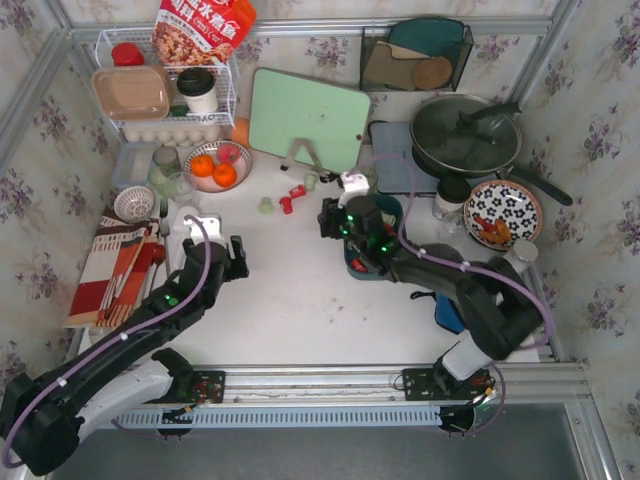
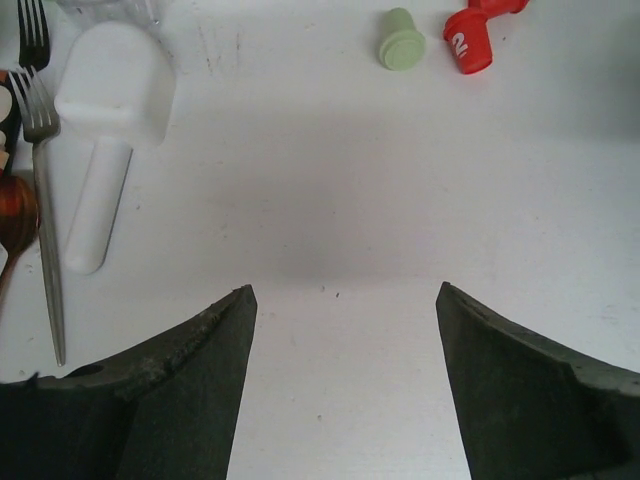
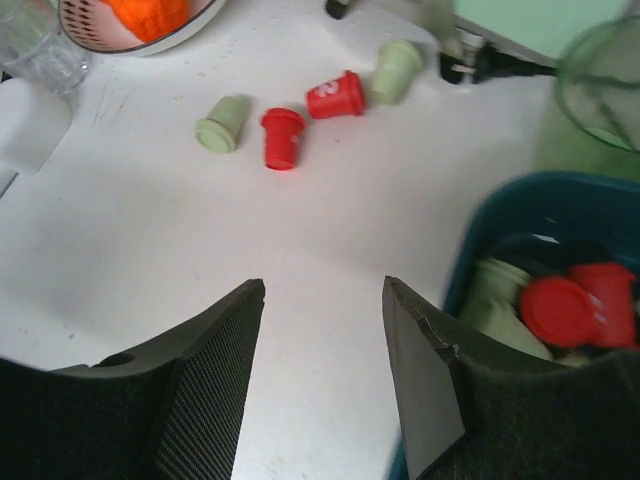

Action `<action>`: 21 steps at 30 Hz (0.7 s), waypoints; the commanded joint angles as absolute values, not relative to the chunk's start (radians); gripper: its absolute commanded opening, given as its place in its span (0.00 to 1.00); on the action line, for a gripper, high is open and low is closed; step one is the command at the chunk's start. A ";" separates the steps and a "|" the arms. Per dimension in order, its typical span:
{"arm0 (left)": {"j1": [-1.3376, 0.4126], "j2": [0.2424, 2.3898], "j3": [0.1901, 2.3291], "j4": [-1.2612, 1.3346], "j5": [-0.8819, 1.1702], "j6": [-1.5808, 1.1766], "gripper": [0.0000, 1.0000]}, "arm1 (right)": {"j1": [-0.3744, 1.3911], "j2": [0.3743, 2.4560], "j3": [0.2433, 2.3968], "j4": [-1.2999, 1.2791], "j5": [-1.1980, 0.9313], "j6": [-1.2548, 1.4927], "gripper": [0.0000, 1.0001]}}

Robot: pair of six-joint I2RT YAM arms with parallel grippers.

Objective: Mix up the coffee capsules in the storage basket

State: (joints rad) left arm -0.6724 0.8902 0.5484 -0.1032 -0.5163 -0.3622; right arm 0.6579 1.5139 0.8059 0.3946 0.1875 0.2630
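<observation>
Several coffee capsules lie loose on the white table: a pale green one (image 3: 220,124), two red ones (image 3: 281,137) (image 3: 335,96) and another green one (image 3: 397,71). The dark teal storage basket (image 3: 500,215) holds more red capsules (image 3: 560,310) and green capsules (image 3: 500,295); from above, the basket (image 1: 392,207) is mostly covered by the right arm. My right gripper (image 3: 323,283) is open and empty over bare table, just left of the basket. My left gripper (image 2: 345,290) is open and empty, with a green capsule (image 2: 401,40) and a red capsule (image 2: 467,42) well ahead of it.
A white scoop (image 2: 105,120) and forks (image 2: 40,150) lie left of the left gripper. A bowl of oranges (image 1: 217,165), a green cutting board (image 1: 308,118), a lidded pan (image 1: 465,135), a patterned plate (image 1: 502,212) and a wire rack (image 1: 165,90) line the back.
</observation>
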 commanded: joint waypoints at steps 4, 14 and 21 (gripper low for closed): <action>-0.652 0.790 0.538 -0.143 -0.478 -0.415 0.75 | 0.690 1.792 1.067 0.328 0.174 0.244 0.58; -0.647 0.726 0.521 -0.148 -0.462 -0.432 0.76 | 0.690 2.150 1.457 0.140 0.164 0.218 0.58; -0.644 0.732 0.516 -0.136 -0.454 -0.439 0.76 | 0.689 2.275 1.601 0.079 0.155 0.207 0.58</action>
State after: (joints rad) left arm -0.6468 0.7296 0.5171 -0.1596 -0.4625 -0.4278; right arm 0.6891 2.2349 1.5517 0.1200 0.1570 0.2230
